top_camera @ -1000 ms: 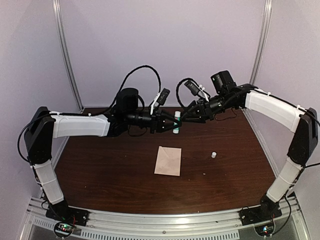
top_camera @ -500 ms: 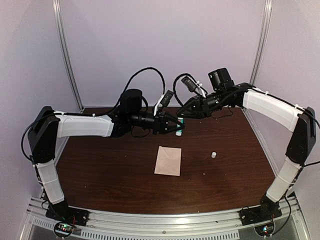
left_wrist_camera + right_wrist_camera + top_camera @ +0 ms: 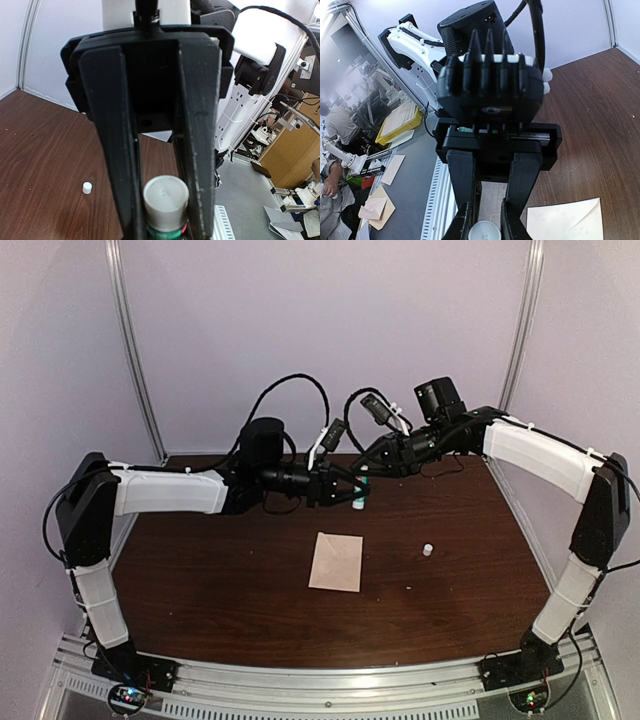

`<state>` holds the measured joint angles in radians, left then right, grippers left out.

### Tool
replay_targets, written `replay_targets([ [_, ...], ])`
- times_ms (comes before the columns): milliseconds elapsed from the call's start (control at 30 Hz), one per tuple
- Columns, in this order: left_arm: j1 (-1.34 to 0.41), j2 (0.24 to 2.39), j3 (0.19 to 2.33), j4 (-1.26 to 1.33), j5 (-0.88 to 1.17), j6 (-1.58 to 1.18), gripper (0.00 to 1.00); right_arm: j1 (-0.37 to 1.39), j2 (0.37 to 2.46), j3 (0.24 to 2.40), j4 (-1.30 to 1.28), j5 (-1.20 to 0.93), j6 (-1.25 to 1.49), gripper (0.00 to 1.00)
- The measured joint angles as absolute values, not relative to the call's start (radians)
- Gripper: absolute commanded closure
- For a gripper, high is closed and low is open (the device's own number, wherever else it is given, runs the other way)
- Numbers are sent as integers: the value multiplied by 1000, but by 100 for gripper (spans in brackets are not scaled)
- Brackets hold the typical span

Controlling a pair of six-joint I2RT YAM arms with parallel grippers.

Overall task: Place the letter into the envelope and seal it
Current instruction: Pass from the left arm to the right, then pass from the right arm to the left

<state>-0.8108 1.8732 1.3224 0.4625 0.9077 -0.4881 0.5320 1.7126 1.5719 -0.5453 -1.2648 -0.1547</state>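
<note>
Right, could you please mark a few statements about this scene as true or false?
1. The envelope lies flat on the table. True.
2. The left jaws are empty. False: they grip the glue stick.
3. A white cap lies on the table, apart from the envelope. True.
4. The glue stick rests on the envelope. False: the left and right jaws hold it in the air, beyond the envelope.

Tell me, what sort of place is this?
Probably a robotics lab: two arms bolted to a wooden table inside a pale-walled booth, and beyond it cluttered workbenches and a person.
</note>
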Motion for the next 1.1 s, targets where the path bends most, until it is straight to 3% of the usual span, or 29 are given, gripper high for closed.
replay_targets([
  [267,-813,1873,1315,488,851,-491,63,492,1712,1574,-523,-1265,-130,93],
  [700,-813,1873,1304,496,822,-492,61,468,1710,1574,-472,-1266,-82,93],
  [1000,-813,1891,1309,501,815,-511,87,468,1710,1566,-439,-1275,-65,91],
  [1100,-813,1901,1315,505,818,-522,90,467,1710,1559,-432,-1274,-64,79],
])
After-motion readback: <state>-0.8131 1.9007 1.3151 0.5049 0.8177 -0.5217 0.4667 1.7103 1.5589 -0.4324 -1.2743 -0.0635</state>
